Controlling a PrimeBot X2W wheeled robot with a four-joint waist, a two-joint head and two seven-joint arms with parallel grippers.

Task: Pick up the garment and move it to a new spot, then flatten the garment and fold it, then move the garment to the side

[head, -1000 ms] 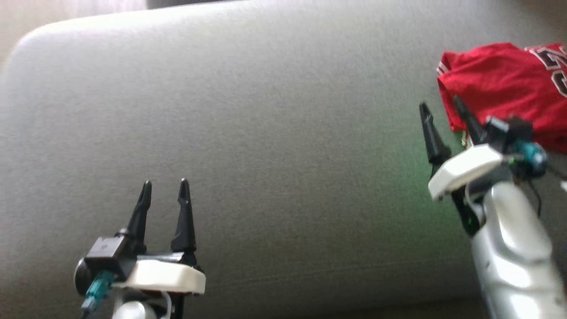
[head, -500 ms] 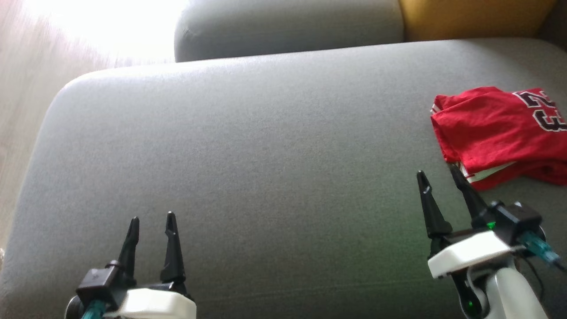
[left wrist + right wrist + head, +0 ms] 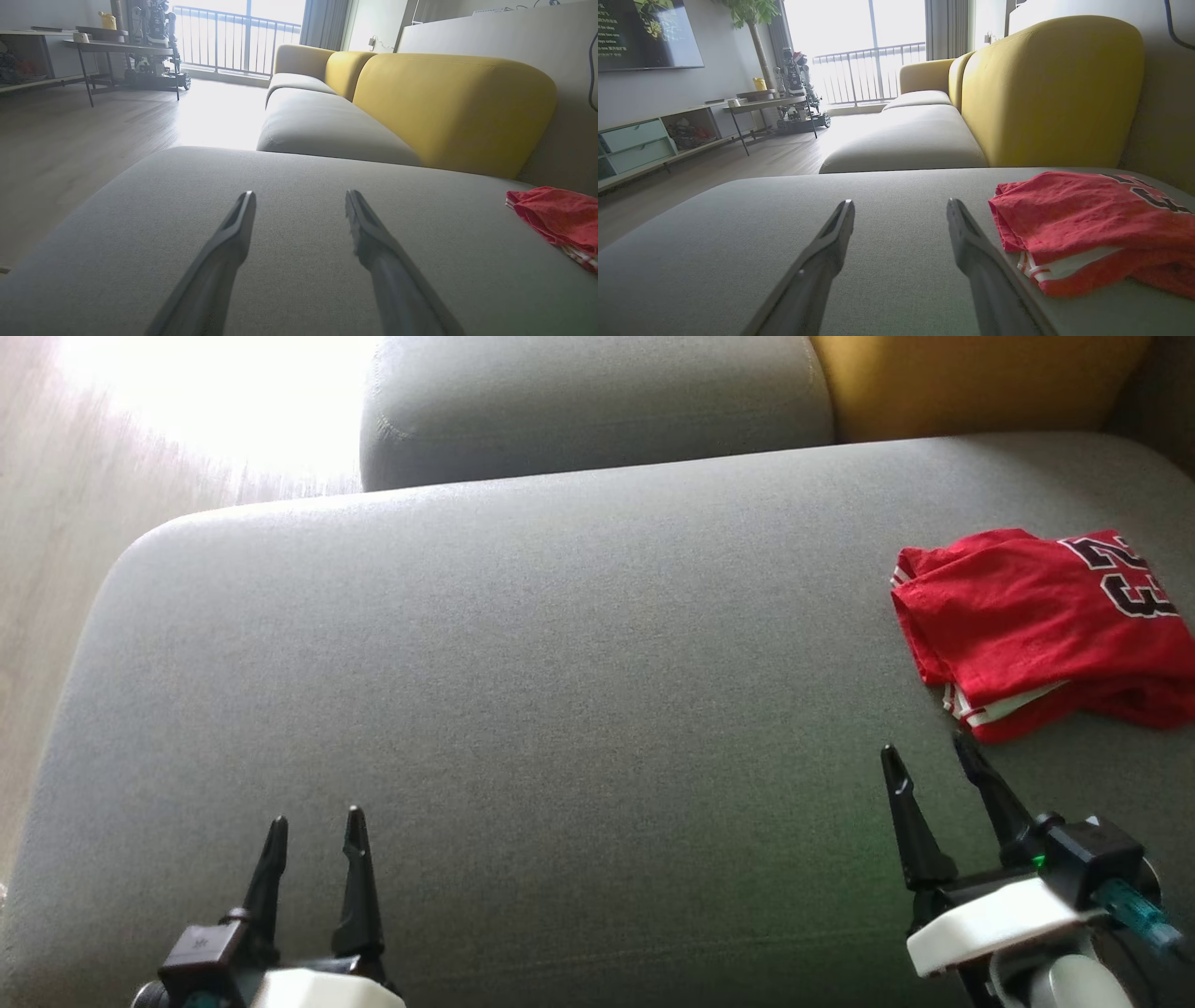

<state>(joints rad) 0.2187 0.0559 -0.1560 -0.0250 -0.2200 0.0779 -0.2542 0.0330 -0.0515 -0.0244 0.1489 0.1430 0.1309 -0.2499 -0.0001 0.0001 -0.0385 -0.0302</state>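
At right edge of grey sofa cushion (image 3: 560,691): leaving folded red jersey (image 3: 1027,616) resting aside, folding apparently finished. Holding right gripper (image 3: 924,747) just short of it, jaws apart, empty; parking left gripper (image 3: 316,817) well clear, jaws likewise parted.

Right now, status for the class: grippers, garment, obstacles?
Left gripper open, empty. Right gripper open, near garment. Garment lies folded on grey cushion. Nothing between them.

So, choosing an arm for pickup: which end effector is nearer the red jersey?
Right. The right end effector is just short of the red jersey, not touching; the left end effector is far across the grey cushion.
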